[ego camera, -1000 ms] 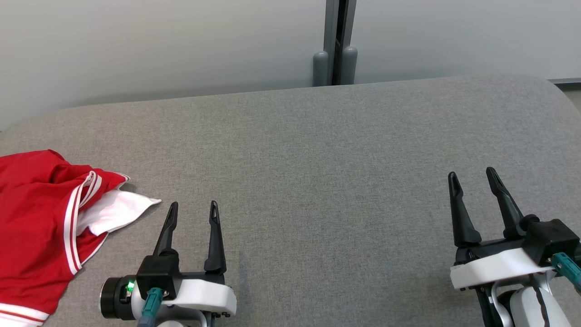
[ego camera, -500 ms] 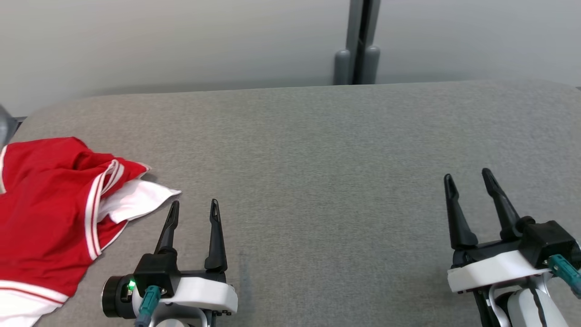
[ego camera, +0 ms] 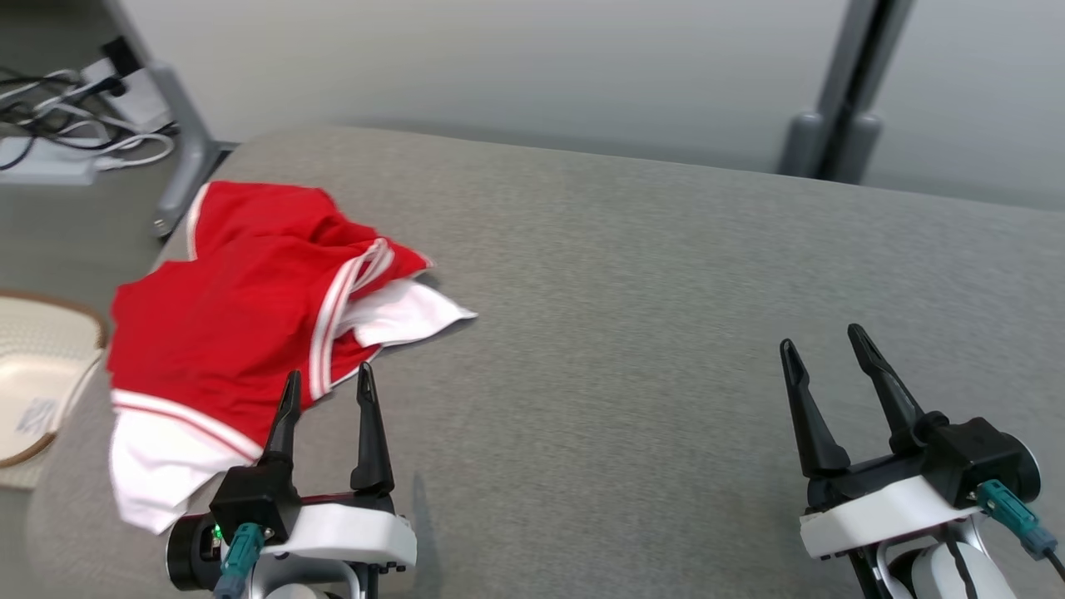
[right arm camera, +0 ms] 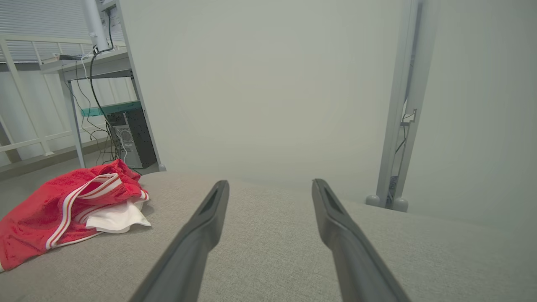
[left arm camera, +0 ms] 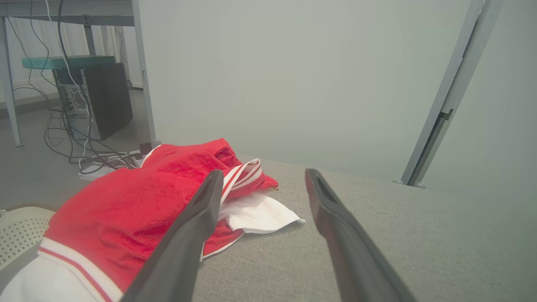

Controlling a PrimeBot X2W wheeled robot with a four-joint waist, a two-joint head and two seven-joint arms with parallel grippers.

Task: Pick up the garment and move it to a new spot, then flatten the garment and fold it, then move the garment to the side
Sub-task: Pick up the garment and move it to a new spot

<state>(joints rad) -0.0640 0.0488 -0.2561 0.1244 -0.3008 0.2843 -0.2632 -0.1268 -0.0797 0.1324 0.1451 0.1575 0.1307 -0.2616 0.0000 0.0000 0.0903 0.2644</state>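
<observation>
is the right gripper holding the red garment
No, the right gripper is open above the grey surface, well apart from the red garment lying crumpled at the left.

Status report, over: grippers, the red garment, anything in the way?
Left gripper open, empty, at near edge of garment. Right gripper open, empty, over grey surface. Garment crumpled, not held, far left. No obstruction seen.

A pale, brown-rimmed object [ego camera: 42, 366], cropped at the left edge, is a laundry basket; the left gripper [ego camera: 328, 372] masks part of the red garment [ego camera: 241, 316].
</observation>
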